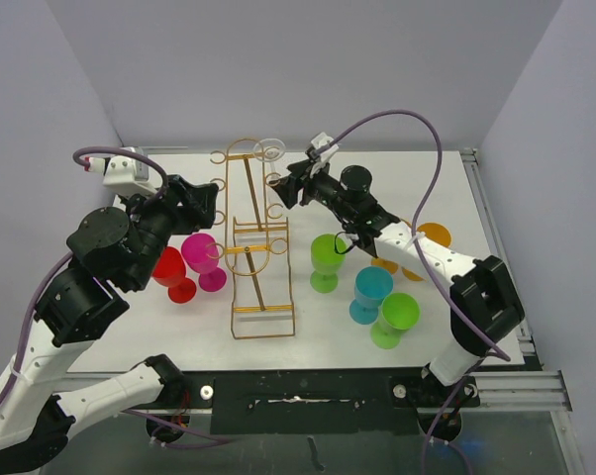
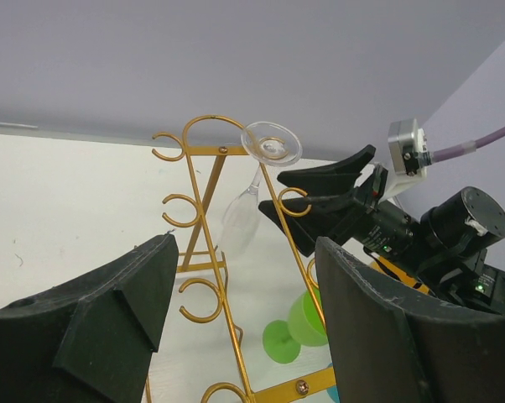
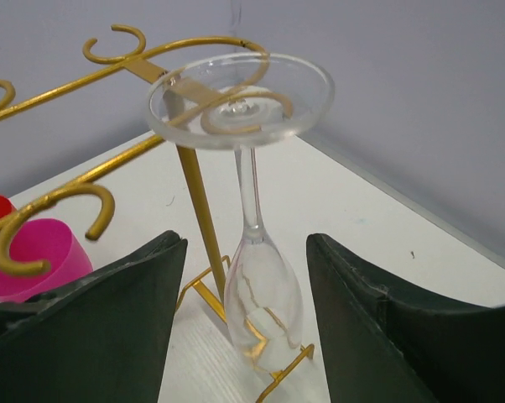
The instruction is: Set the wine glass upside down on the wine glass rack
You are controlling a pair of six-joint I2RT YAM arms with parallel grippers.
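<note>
A clear wine glass hangs upside down, its foot resting on a top ring hook of the gold wire rack; it also shows in the left wrist view and faintly in the top view. My right gripper is open with the bowl between its fingers, not touching it. My left gripper is open and empty, to the left of the rack and facing it, its fingers apart.
Left of the rack stand a red glass and a magenta glass. To the right stand a green glass, a cyan glass, another green glass and orange ones behind my right arm.
</note>
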